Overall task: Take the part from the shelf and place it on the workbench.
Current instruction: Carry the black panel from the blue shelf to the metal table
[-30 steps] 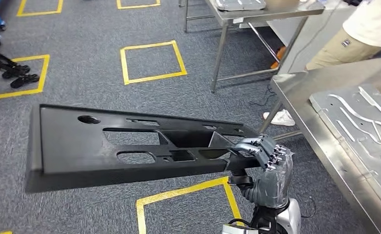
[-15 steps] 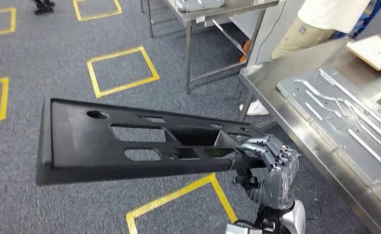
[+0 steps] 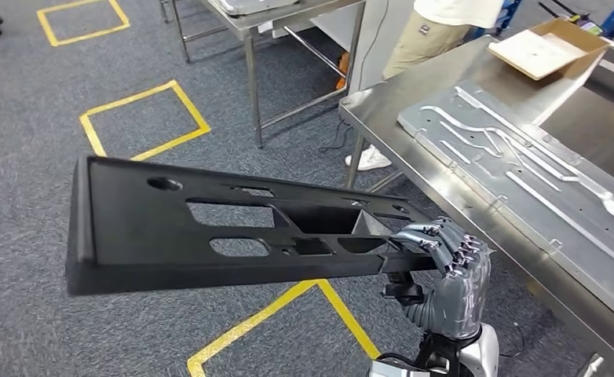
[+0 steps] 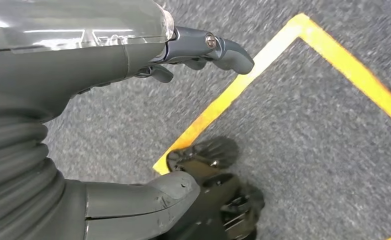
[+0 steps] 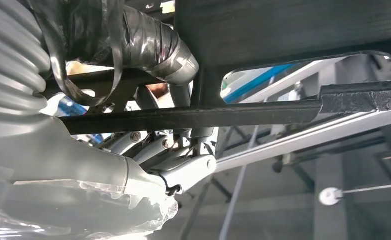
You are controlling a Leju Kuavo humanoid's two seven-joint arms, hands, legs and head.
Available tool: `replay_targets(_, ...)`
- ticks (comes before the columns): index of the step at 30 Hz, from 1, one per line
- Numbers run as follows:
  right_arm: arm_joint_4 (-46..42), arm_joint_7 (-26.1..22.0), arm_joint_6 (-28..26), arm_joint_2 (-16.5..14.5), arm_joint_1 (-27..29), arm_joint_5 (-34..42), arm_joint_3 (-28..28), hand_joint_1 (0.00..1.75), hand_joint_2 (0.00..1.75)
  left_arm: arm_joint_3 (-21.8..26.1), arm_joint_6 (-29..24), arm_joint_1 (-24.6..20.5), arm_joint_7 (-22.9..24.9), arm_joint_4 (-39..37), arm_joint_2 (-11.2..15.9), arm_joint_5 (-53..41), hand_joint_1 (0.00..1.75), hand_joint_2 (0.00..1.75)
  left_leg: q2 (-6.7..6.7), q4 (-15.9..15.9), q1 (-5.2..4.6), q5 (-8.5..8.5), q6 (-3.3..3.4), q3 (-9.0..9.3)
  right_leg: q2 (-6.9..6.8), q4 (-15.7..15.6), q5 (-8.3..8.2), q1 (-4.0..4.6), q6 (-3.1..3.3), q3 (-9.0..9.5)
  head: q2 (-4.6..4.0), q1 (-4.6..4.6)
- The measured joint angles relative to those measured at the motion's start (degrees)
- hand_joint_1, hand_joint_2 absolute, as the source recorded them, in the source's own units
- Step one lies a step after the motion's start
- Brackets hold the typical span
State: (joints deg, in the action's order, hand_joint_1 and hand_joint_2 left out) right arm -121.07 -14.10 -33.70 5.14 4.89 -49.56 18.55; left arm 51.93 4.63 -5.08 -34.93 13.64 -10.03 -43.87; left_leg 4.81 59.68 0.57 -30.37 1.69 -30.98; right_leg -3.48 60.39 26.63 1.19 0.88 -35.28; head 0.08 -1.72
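A long black plastic part [image 3: 210, 228] with several cut-outs hangs level over the carpet, reaching leftward in the head view. My right hand [image 3: 445, 263] grips its right end from below, fingers curled over the edge. The right wrist view shows the same grip, with my right hand [image 5: 83, 165] wrapped on a rib of the part [image 5: 283, 25]. The stainless workbench [image 3: 382, 106] stands just right of the part, its corner close to the held end. My left hand [image 4: 83, 65] hangs over the carpet, fingers apart, holding nothing.
A flat metal plate [image 3: 508, 157] with slots lies on the workbench, and a cardboard box [image 3: 543, 47] sits behind it. A second steel table [image 3: 288, 16] and a person [image 3: 437, 31] stand beyond the bench. Yellow tape squares [image 3: 143, 118] mark the carpet.
The whole picture has shifted left as the camera turned right, so the workbench is nearer and more central. The part stays gripped in my right hand.
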Motion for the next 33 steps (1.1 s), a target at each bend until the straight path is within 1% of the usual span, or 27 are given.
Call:
replay_targets(1,-0.08,0.00,0.00,0.00,0.05,0.01,-0.07,1.75,1.75,0.00,0.00,-0.11,-0.01,0.00,0.01,0.01,0.00,1.75,0.54,-0.29,-0.03,-0.01,-0.24,0.27,0.57,-0.34,-0.15,0.05,0.23,0.05,0.00,0.01)
replay_targets(2,-0.20,-0.01,0.00,0.00,0.16,0.01,-0.13,1.75,1.75,0.00,0.00,-0.19,-0.02,0.00,0.00,0.00,0.00,1.75,0.85,-0.48,-0.04,-0.17,-0.48,0.61,1.16,-0.95,-0.39,-0.24,0.39,0.43,0.00,-0.01)
replay_targets(3,-0.32,-0.04,-0.04,0.00,0.21,0.01,-0.20,1.75,1.75,0.01,0.00,-0.24,-0.02,0.00,0.01,-0.01,0.00,1.75,0.37,-0.19,-0.07,-0.57,-0.71,0.77,1.70,-1.73,-0.64,-0.53,0.53,0.99,-0.01,-0.01)
replay_targets(4,-0.43,-0.08,-0.07,-0.01,0.19,0.02,-0.25,1.75,1.75,0.01,-0.01,-0.25,-0.03,0.00,0.02,-0.01,0.00,1.75,-0.66,1.14,-0.05,-1.47,-0.92,0.40,2.23,-2.49,-0.92,-0.84,0.69,1.56,-0.01,-0.02)
replay_targets(6,-0.52,-0.13,-0.13,-0.02,0.11,0.07,-0.28,1.75,1.75,0.01,-0.05,-0.17,-0.04,0.00,0.05,-0.02,0.00,1.75,-3.33,7.09,0.08,-4.45,-1.24,-2.42,3.25,-3.21,-1.11,-1.08,0.98,2.18,-0.01,-0.02)
replay_targets(7,-0.51,-0.13,-0.10,-0.02,0.11,0.11,-0.29,1.75,1.75,0.01,-0.12,-0.07,-0.04,0.00,0.05,-0.02,0.00,1.75,-4.01,10.68,0.16,-5.85,-1.40,-4.39,3.85,-3.17,-1.06,-1.07,1.10,2.18,-0.01,-0.04)
replay_targets(8,-0.51,-0.14,-0.07,-0.02,0.17,0.19,-0.30,1.75,1.75,0.01,-0.22,0.08,-0.04,0.00,0.07,-0.02,0.00,1.75,-4.27,13.24,0.19,-6.43,-1.58,-5.97,4.56,-3.06,-0.97,-1.05,1.13,2.17,-0.01,-0.03)
replay_targets(9,-0.50,-0.15,-0.03,-0.02,0.22,0.26,-0.31,1.75,1.75,0.01,-0.34,0.21,-0.05,0.00,0.08,-0.01,0.00,1.75,-4.36,14.01,0.22,-5.90,-1.73,-6.74,5.35,-2.90,-0.87,-1.08,1.07,2.16,-0.01,-0.04)
replay_targets(10,-0.50,-0.18,0.02,-0.02,0.25,0.35,-0.32,1.75,1.75,0.01,-0.45,0.29,-0.07,0.00,0.10,-0.01,0.00,1.75,-4.47,12.56,0.26,-4.19,-1.84,-6.45,6.18,-2.64,-0.72,-1.14,0.90,2.16,-0.01,-0.04)
replay_targets(11,-0.50,-0.21,0.06,-0.03,0.26,0.45,-0.32,1.75,1.75,0.01,-0.52,0.32,-0.11,0.00,0.12,0.00,0.00,1.75,-4.83,9.32,0.34,-1.78,-1.90,-5.24,6.96,-2.26,-0.48,-1.24,0.66,2.17,0.00,-0.04)
replay_targets(13,-0.50,-0.26,0.20,-0.04,0.20,0.63,-0.32,1.75,1.75,0.05,-0.61,0.32,-0.20,0.00,0.15,0.04,0.00,1.75,-7.00,2.79,0.57,1.19,-1.70,-2.52,8.28,-1.21,0.12,-1.34,0.02,1.84,0.00,-0.03)
replay_targets(15,-0.51,-0.30,0.46,-0.04,0.14,0.75,-0.32,1.75,1.75,0.16,-0.65,0.29,-0.27,0.00,0.15,0.11,0.00,1.75,-8.41,0.56,0.57,1.35,-1.18,-1.56,9.33,-0.53,0.32,-1.37,-0.62,1.20,-0.01,-0.02)
replay_targets(17,-0.52,-0.36,0.68,-0.04,0.17,0.78,-0.33,1.75,1.75,0.26,-0.65,0.21,-0.32,0.00,0.11,0.14,0.00,1.75,-7.49,0.27,0.54,1.53,-0.52,-1.46,10.22,-0.48,0.20,-1.49,-1.15,0.80,-0.01,-0.04)
replay_targets(18,-0.52,-0.38,0.73,-0.04,0.19,0.80,-0.33,1.75,1.75,0.28,-0.65,0.18,-0.33,0.00,0.09,0.15,0.00,1.75,-6.94,0.03,0.62,1.65,-0.17,-1.32,9.70,-0.11,0.45,-1.45,-1.42,0.60,-0.01,-0.01)
replay_targets(19,-0.53,-0.39,0.76,-0.04,0.10,0.83,-0.34,1.75,1.75,0.30,-0.65,0.12,-0.35,0.00,0.07,0.15,0.00,1.75,-6.32,-0.26,0.75,1.76,0.18,-1.16,8.56,1.10,1.18,-1.41,-1.71,0.00,-0.01,0.02)
replay_targets(21,-0.53,-0.39,0.80,-0.04,-0.16,0.89,-0.34,1.75,1.75,0.33,-0.65,0.10,-0.38,0.00,0.07,0.16,0.00,1.75,-5.08,-0.62,0.78,1.78,0.67,-0.91,5.34,6.68,4.04,-1.42,-2.31,-2.84,0.00,0.13)
replay_targets(23,-0.50,-0.38,0.89,-0.04,-0.28,0.92,-0.34,1.75,1.75,0.37,-0.65,0.26,-0.38,0.00,0.08,0.16,0.00,1.75,-3.65,-0.64,0.69,1.57,0.82,-0.82,3.95,13.31,6.40,-1.73,-2.72,-6.53,0.00,0.15)
replay_targets(24,-0.48,-0.35,0.94,-0.04,-0.26,0.94,-0.34,1.75,1.75,0.39,-0.66,0.32,-0.37,0.00,0.08,0.16,0.00,1.75,-2.93,-0.64,0.68,1.40,0.80,-0.71,3.74,14.58,6.21,-1.85,-2.80,-7.38,0.00,0.14)
replay_targets(25,-0.48,-0.32,0.97,-0.04,-0.25,0.96,-0.34,1.75,1.75,0.41,-0.66,0.34,-0.37,0.00,0.08,0.16,0.00,1.75,-2.25,-0.63,0.68,1.21,0.75,-0.51,3.57,13.70,4.96,-1.93,-2.79,-7.10,0.00,0.14)
replay_targets(26,-0.48,-0.30,0.97,-0.04,-0.26,0.97,-0.34,1.75,1.75,0.43,-0.67,0.32,-0.37,0.00,0.07,0.16,0.00,1.75,-1.63,-0.64,0.67,0.98,0.65,-0.20,3.17,10.71,2.86,-1.92,-2.65,-5.65,0.00,0.14)
replay_targets(27,-0.48,-0.28,0.97,-0.04,-0.27,0.97,-0.34,1.75,1.75,0.44,-0.67,0.30,-0.37,0.00,0.07,0.16,0.00,1.75,-1.08,-0.66,0.67,0.72,0.52,0.16,2.13,6.66,0.85,-1.76,-2.38,-3.65,0.00,0.14)
replay_targets(28,-0.48,-0.28,0.98,-0.04,-0.31,0.97,-0.33,1.75,1.75,0.46,-0.67,0.26,-0.37,0.00,0.05,0.16,0.00,1.75,-0.57,-0.71,0.59,0.49,0.33,0.48,0.75,3.10,-0.45,-1.34,-2.02,-1.83,0.00,0.15)
replay_targets(29,-0.48,-0.28,0.99,-0.04,-0.37,0.97,-0.33,1.75,1.75,0.48,-0.67,0.23,-0.37,0.00,0.05,0.16,0.00,1.75,-0.08,-0.78,0.48,0.28,0.10,0.72,-0.36,0.55,-1.12,-0.92,-1.61,-0.59,0.00,0.14)
replay_targets(30,-0.49,-0.28,1.01,-0.04,-0.42,0.98,-0.33,1.75,1.75,0.50,-0.67,0.20,-0.37,0.00,0.04,0.16,0.00,1.75,0.45,-0.88,0.38,0.13,-0.17,0.89,-1.01,-0.62,-1.08,-0.52,-1.26,-0.11,0.00,0.14)
replay_targets(31,-0.49,-0.28,1.03,-0.04,-0.47,0.98,-0.34,1.75,1.75,0.53,-0.67,0.16,-0.37,0.00,0.03,0.16,0.00,1.75,1.06,-1.04,0.27,0.01,-0.44,1.08,-0.83,-0.80,-0.87,-0.25,-0.97,-0.11,0.00,0.14)
replay_targets(32,-0.50,-0.28,1.03,-0.04,-0.48,0.99,-0.35,1.75,1.75,0.55,-0.67,0.11,-0.37,0.00,0.03,0.16,0.00,1.75,1.77,-1.24,0.15,-0.14,-0.76,1.33,-0.06,-1.00,-0.92,-0.28,-0.70,-0.04,0.00,0.13)
replay_targets(33,-0.51,-0.28,1.05,-0.04,-0.43,0.99,-0.36,1.75,1.75,0.57,-0.67,0.06,-0.37,0.00,0.03,0.16,0.00,1.75,1.89,-1.17,0.17,-0.44,-1.04,1.61,0.67,-1.33,-1.00,-0.46,-0.44,0.17,0.00,0.13)
